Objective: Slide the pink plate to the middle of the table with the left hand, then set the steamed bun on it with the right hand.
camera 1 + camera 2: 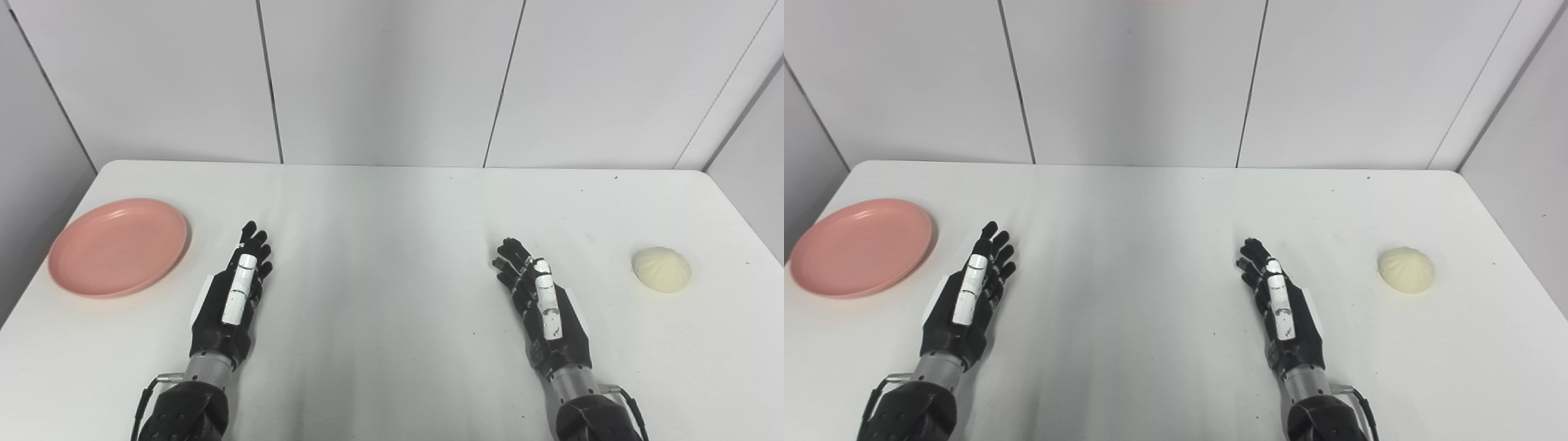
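Two empty hands on my white table (392,202), grey panel walls (392,79) behind.
Left hand (236,294) and right hand (542,300) spread open; pink plate (118,246) far left, bun (661,269) far right.

One pink plate (117,246), far left on the desk (392,208); one steamed bun (661,269), far right; two robot hands, left hand (233,294) and right hand (542,300), near centre

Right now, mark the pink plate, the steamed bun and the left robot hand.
pink plate (116,248), left eye view, bare centre of the dish.
steamed bun (661,269), left eye view, middle of its pleated top.
left robot hand (968,300), right eye view, back of the hand.
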{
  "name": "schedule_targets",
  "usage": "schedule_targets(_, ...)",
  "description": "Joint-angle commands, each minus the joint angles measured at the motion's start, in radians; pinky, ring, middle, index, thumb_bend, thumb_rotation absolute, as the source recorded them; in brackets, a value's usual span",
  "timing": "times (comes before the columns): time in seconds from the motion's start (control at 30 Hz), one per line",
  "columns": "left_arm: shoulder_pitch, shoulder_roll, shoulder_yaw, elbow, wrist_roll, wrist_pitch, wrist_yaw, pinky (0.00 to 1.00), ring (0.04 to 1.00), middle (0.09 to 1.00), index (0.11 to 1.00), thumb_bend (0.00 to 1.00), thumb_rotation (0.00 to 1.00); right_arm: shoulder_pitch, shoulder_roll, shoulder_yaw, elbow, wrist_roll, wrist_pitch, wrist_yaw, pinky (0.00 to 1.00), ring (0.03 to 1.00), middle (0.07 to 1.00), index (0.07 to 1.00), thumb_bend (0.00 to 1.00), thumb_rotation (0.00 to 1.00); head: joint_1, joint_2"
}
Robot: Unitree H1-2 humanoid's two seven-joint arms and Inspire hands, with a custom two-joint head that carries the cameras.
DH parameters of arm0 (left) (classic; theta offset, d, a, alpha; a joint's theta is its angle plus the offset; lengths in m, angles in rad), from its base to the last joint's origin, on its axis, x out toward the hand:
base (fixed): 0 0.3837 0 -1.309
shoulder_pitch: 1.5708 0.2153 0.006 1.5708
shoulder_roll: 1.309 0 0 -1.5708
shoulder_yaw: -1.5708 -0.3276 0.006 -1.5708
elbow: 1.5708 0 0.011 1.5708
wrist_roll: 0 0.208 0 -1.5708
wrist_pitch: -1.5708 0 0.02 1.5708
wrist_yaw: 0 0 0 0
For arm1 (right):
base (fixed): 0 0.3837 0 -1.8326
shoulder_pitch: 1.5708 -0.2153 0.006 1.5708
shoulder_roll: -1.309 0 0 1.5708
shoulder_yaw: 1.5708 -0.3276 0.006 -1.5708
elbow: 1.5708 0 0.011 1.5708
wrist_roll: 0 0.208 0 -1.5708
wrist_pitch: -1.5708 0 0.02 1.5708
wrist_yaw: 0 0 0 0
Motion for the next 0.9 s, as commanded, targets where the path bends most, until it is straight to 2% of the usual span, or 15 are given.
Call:
schedule_targets(0.0,-0.033,0.001,-0.003,-0.029,-0.001,-0.004,-0.006,1.0,1.0,1.0,1.0,0.76,0.86,-0.018,0.0,0.002,-0.018,0.007,-0.03,0.008,0.94,0.885,0.89,0.863,0.79,0.95,0.002,0.003)
schedule_targets(0.37,-0.035,0.01,0.001,-0.031,-0.014,0.0,-0.019,1.0,1.0,1.0,1.0,0.74,0.85,-0.017,0.009,0.007,-0.025,0.002,-0.026,0.002,0.93,0.883,0.889,0.86,0.8,0.95,-0.005,0.005)
schedule_targets(0.87,-0.037,-0.005,-0.005,-0.021,-0.006,-0.002,-0.008,1.0,1.0,1.0,1.0,0.77,0.84,-0.021,-0.006,0.001,-0.003,0.008,-0.038,0.014,0.94,0.885,0.893,0.86,0.8,0.96,0.014,-0.009)
